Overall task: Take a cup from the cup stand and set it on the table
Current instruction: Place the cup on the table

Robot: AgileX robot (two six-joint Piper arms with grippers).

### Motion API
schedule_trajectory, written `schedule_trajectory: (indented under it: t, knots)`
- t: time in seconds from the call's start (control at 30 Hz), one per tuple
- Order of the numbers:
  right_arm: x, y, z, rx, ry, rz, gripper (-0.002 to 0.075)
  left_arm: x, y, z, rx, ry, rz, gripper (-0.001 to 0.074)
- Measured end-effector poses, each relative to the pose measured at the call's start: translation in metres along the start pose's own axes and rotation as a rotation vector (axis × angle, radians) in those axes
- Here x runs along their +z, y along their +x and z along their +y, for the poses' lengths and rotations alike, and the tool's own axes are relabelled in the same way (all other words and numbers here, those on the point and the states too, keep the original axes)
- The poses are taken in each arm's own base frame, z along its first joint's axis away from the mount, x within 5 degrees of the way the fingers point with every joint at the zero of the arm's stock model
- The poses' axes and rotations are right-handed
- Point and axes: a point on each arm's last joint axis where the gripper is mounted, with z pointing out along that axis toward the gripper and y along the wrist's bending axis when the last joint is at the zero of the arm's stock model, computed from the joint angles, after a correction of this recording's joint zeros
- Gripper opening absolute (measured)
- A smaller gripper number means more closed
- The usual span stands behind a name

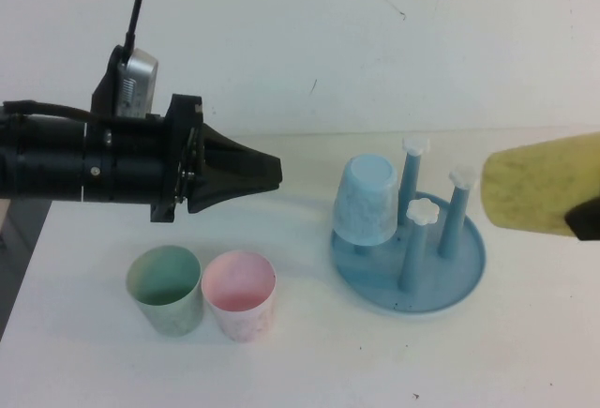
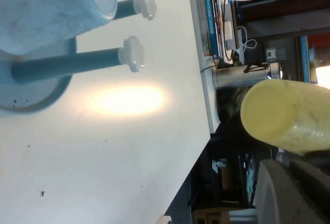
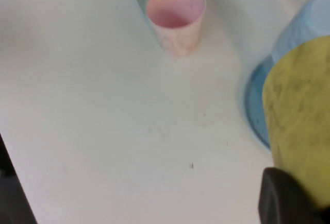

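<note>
We note the pale yellow cup (image 1: 539, 186) lifted off the table (image 1: 309, 352), lying on its side in the air at the right edge of the bench, just past the cup stand (image 1: 410, 275); the right gripper (image 1: 587, 219) shows only as a dark finger against the cup's wall, clamped on it as far as we can see; in the right wrist view the cup (image 3: 301, 116) fills the corner with a black finger (image 3: 283, 198) pressed against it.

The cup stand sits right of centre, nearer the far edge; a light blue cup (image 1: 367, 200) rests upside down on one peg; three other pegs with white flower caps (image 1: 426, 211) stand bare.

The left gripper (image 1: 274, 172) hangs above the table left of centre, its black fingers drawn together to a point, holding nothing, tip aimed toward the stand.

Near the front left corner a green cup (image 1: 166, 290) and a pink cup (image 1: 240, 294) stand upright, mouths up, side by side and touching or nearly so.
</note>
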Motion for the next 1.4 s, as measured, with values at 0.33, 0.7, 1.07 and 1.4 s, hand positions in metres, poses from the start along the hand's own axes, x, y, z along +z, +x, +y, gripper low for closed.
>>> schedule_trajectory:
  t: [0.33, 0.7, 1.07, 1.4]
  knots:
    - [0.008, 0.013, -0.037, 0.165, 0.212, 0.411, 0.0020, 0.000, 0.004, 0.005, 0.053, -0.056, 0.041, 0.0001]
    - [0.071, 0.047, -0.097, 0.273, 0.243, 0.758, 0.0020, -0.001, 0.005, 0.006, 0.090, -0.070, 0.052, -0.0001]
    - [0.119, 0.060, -0.145, 0.258, 0.240, 0.899, 0.0020, -0.001, 0.005, 0.007, 0.121, -0.076, 0.058, -0.0001]
    - [0.139, 0.069, -0.157, 0.269, 0.211, 0.934, 0.0020, -0.001, 0.007, 0.009, 0.147, -0.102, 0.082, -0.0001]
